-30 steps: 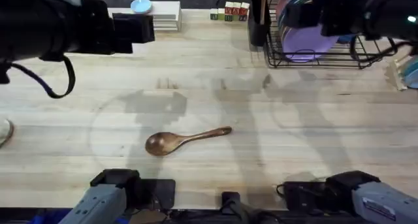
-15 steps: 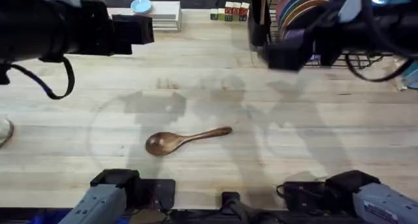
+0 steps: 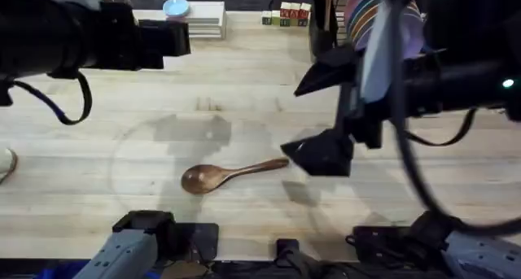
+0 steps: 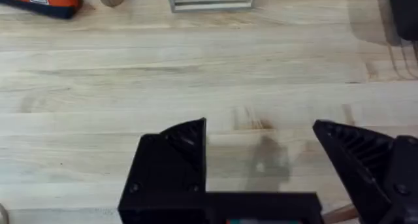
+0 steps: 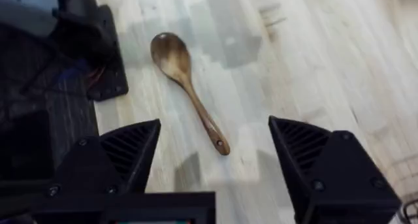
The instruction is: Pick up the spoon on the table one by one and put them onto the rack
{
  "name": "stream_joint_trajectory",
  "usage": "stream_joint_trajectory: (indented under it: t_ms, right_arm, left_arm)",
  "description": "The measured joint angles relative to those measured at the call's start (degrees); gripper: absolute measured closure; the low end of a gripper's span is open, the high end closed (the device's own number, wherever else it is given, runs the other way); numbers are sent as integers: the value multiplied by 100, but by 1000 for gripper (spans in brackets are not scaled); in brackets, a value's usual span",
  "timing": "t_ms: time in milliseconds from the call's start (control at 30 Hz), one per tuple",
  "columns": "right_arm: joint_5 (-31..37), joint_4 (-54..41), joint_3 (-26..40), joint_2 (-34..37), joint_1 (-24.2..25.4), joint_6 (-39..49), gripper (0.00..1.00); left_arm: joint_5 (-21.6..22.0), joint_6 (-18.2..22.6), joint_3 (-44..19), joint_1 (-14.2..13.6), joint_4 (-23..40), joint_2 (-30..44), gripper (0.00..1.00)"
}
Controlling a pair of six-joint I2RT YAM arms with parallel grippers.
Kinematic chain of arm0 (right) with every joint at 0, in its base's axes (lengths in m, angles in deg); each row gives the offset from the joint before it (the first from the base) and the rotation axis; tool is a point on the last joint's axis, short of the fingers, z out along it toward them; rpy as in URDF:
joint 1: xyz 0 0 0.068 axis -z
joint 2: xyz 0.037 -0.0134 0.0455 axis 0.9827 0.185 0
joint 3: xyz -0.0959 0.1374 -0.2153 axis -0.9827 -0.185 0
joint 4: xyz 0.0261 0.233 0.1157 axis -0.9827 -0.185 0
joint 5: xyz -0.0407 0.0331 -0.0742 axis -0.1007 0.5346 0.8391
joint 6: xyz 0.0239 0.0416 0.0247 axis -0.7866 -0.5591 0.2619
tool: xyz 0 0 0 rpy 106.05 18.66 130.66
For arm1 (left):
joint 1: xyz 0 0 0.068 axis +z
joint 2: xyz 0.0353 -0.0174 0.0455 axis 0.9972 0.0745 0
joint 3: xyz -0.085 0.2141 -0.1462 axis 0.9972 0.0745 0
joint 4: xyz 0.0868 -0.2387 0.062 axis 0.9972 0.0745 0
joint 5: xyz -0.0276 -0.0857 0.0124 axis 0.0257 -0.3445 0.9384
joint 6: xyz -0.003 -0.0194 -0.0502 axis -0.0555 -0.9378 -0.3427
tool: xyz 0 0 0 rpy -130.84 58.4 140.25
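1. Lying flat on the table point(image 3: 244, 92), the spoon point(image 3: 231, 174) points its handle at the right gripper point(image 3: 321, 116).
2. Right gripper spread wide, empty, just beside the handle tip.
3. Left gripper point(image 4: 261, 162) spread, empty.
4. Rack point(image 3: 358, 67) stands at the far edge.

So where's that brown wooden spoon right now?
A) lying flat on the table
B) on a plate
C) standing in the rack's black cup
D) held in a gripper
A: the spoon lies flat on the bare table, with the open right gripper above its handle end.
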Motion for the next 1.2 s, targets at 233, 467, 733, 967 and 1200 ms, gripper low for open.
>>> stream_joint_trajectory:
  t_ms: [233,467,733,967,1200]
  right_arm:
    - [706,2,4,506,-774,82,5]
    - [1184,124,4,1195,-1265,285,5]
    - [1289,660,4,1981,-1507,404,5]
    - [1313,737,4,2759,-1912,807,5]
    - [1338,872,4,3249,-1907,888,5]
  left_arm:
    - [2,-2,-2,0,419,0,8]
    - [-38,-2,-4,0,981,0,9]
    - [-91,0,-7,0,1212,1,8]
    - [-114,0,-7,0,1342,0,8]
    - [134,0,-7,25,1407,2,8]
